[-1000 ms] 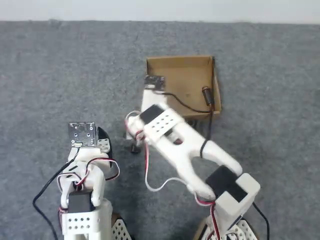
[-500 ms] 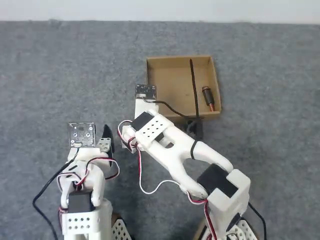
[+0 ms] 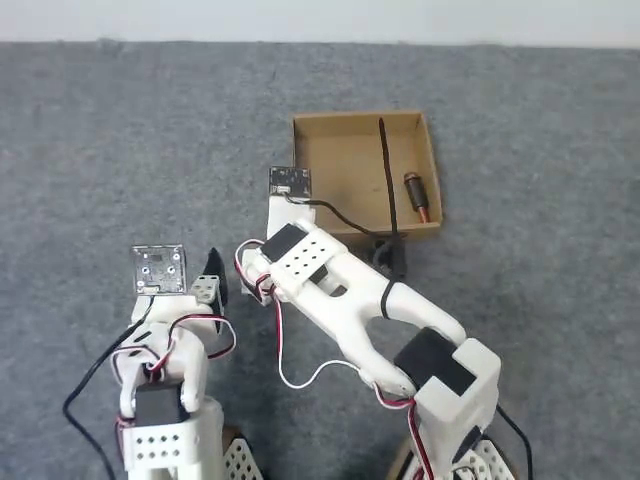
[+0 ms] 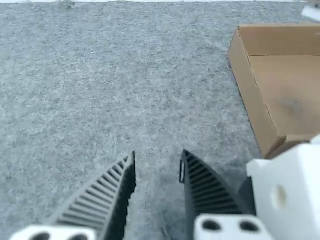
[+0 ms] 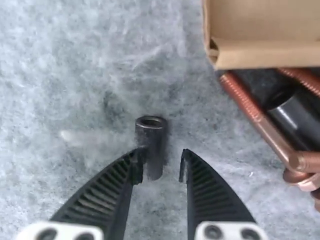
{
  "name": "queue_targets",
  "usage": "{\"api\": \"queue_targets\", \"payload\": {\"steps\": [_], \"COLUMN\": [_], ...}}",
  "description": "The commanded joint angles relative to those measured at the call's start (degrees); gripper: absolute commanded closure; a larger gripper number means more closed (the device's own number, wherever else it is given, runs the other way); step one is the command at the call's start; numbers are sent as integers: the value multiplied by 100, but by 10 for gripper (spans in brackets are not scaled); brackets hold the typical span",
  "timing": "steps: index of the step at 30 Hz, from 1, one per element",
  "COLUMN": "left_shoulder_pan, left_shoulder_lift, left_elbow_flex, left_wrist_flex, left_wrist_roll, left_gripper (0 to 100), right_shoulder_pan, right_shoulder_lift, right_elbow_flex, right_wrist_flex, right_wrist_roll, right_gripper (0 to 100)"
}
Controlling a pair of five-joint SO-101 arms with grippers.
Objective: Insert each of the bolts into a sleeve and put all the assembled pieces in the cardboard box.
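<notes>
A black sleeve (image 5: 150, 145) stands on end on the grey carpet, between the fingers of my open right gripper (image 5: 160, 160); the jaws flank it without closing. Beside it, by the cardboard box's corner (image 5: 240, 55), lie copper bolts (image 5: 255, 120) and another black sleeve (image 5: 295, 120); from above they show as a dark cluster (image 3: 390, 258). The cardboard box (image 3: 360, 117) holds one assembled piece (image 3: 417, 195) by its right wall. My left gripper (image 4: 158, 159) is open over bare carpet, left of the box (image 4: 260, 105), and sits beside the right arm in the high view (image 3: 210, 280).
The right arm (image 3: 340, 290) stretches from the front right toward the box's near left corner, its white body close to my left gripper (image 4: 290, 180). A black cable (image 3: 386, 170) runs across the box. Grey carpet lies open to the left and back.
The right arm has shifted a little toward the left and nearer, down around the sleeve. In the last half second it hardly moved. The left arm shifted slightly.
</notes>
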Motion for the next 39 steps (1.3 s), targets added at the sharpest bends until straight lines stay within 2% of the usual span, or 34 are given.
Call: {"api": "queue_targets", "payload": {"steps": [1,4,16,22,25,30,39], "left_shoulder_pan": [-229,-281,-290,-290,-290,-290,-290], "left_shoulder_lift": [26,26,26,26,26,26,26], "left_elbow_flex": [-84,-84,-84,-84,-84,-84,-84], "left_wrist_flex": [-299,-352,-343,-343,-343,-343,-343], "left_wrist_roll": [70,396,404,404,404,413,422], "left_gripper": [859,859,859,859,859,859,859], "right_shoulder_pan": [-119,-127,-242,-242,-242,-251,-251], "right_shoulder_lift": [-48,136,866,866,866,866,919], "right_elbow_flex": [-308,-343,-1099,-1099,-1222,-1407,-1389], "right_wrist_flex": [-171,-207,356,382,725,1218,1138], "right_wrist_roll": [-35,-26,229,255,422,642,642], "right_gripper": [887,887,889,991,968,858,930]}}
